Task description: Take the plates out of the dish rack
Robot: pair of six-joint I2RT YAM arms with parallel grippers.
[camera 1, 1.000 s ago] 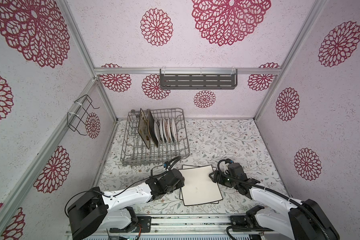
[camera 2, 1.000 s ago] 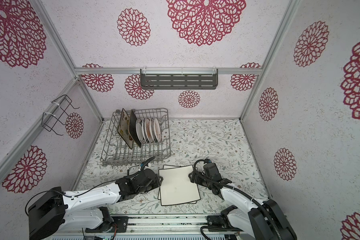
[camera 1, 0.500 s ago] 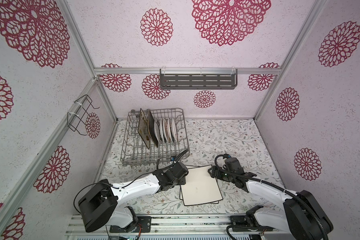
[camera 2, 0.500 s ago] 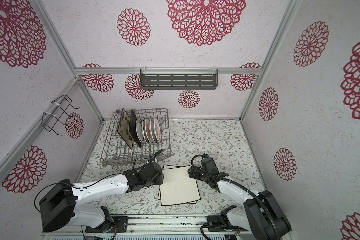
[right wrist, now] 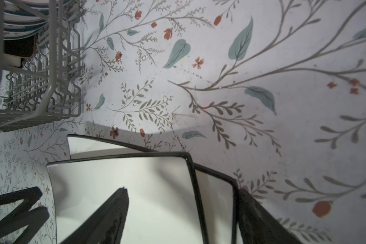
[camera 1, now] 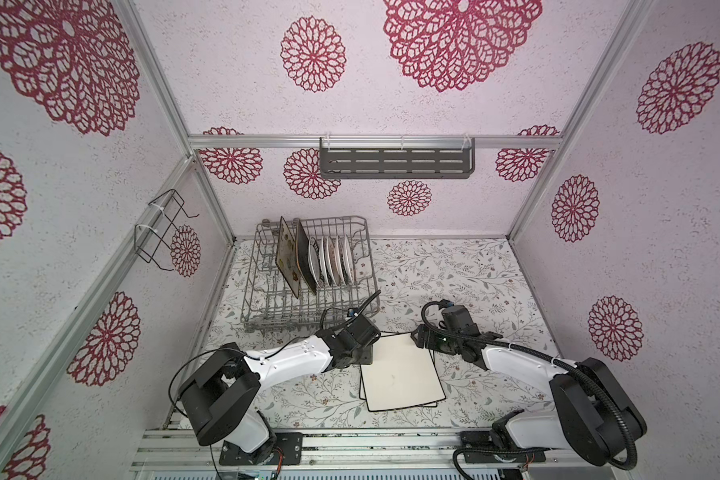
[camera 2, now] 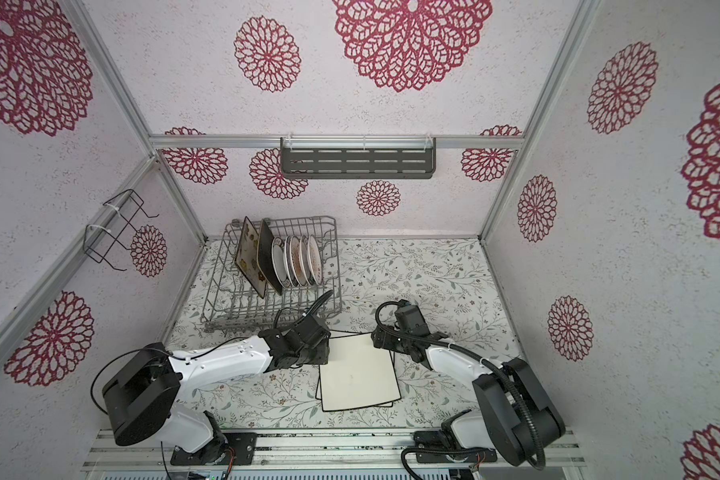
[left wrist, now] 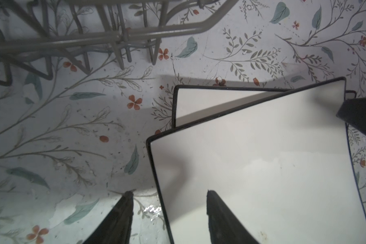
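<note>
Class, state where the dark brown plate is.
In a top view, the dark brown plate stands on edge in the dish rack at back left, between the cream floral plate and the row of small round plates.

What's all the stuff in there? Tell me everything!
white black-rimmed plates: two, white, stacked on the table
dish rack: one, grey, back left of table
cream floral plate: one, cream, upright in rack
dark brown plate: one, brown, upright beside it
small round plates: several, white, upright in rack
slotted shelf: one, grey, back wall
wire holder: one, black, left wall
left end effector: one, black, open over stack's left edge
right end effector: one, black, open over stack's right edge
</note>
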